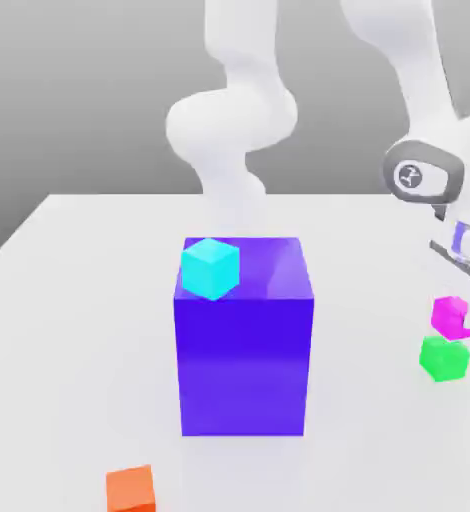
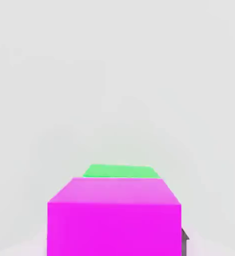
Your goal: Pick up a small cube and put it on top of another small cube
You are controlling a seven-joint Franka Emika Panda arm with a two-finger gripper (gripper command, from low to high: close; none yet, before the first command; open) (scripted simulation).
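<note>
White table (image 1: 79, 260) bears blue block (image 1: 244, 350); gripper (image 1: 466, 318) clasps magenta cube (image 1: 449, 314) above green cube (image 1: 444, 357).

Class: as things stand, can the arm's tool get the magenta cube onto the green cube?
Probably yes. The tool holds the magenta cube just above the green cube, with nothing between them; the big blue block stands well aside.

Magenta cube (image 1: 449, 314), green cube (image 1: 444, 358)

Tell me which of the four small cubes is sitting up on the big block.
The cyan cube. It rests on top of the big blue-purple block, near the corner toward the exterior view's left. The orange, magenta and green cubes are lower down.
</note>
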